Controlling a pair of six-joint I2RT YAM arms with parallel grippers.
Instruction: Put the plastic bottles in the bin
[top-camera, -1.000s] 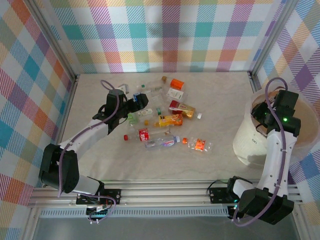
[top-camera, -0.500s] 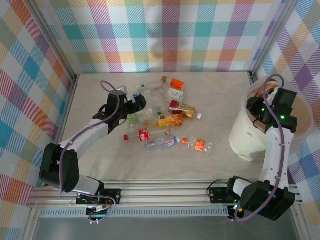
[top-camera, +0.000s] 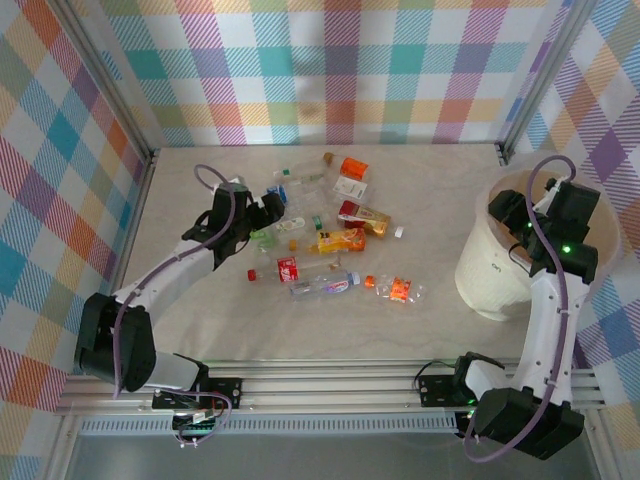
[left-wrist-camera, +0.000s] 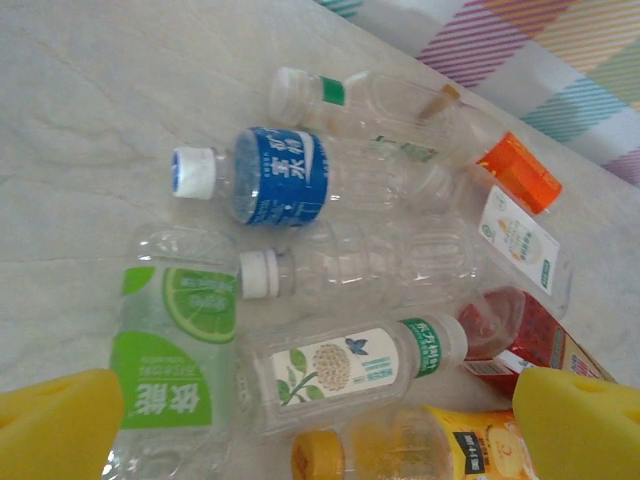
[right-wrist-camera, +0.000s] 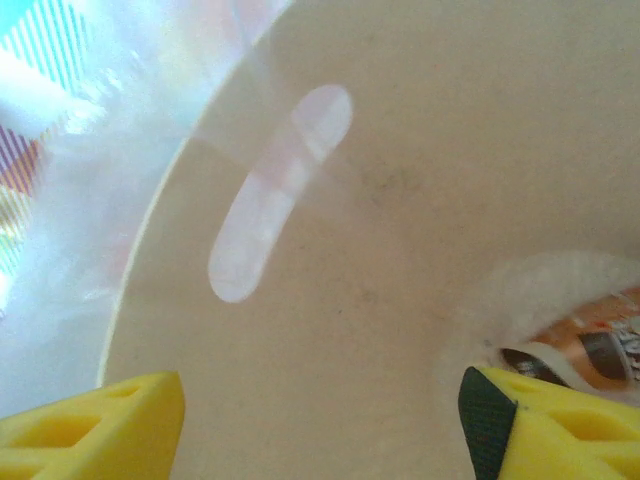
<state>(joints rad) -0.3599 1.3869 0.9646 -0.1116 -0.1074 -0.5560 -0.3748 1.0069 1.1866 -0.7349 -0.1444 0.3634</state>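
Several plastic bottles lie scattered mid-table. My left gripper hovers open over the left end of the pile. In the left wrist view its yellow fingers flank a clear bottle with a white flower label, with a lime-green-labelled bottle to its left and a yellow-capped one below. A blue-labelled bottle lies further off. My right gripper is open over the mouth of the bin, nothing between its fingers. A brown-labelled bottle lies blurred inside the bin.
An orange-capped pack and a red carton-like pack lie at the pile's far side. A red-labelled bottle and an orange one lie nearer me. The bin leans by the right wall; checked walls enclose the table.
My right gripper's jaws have opened inside the bin mouth, and the bin has shifted a little leftward. My left gripper has edged slightly left over the pile, still open.
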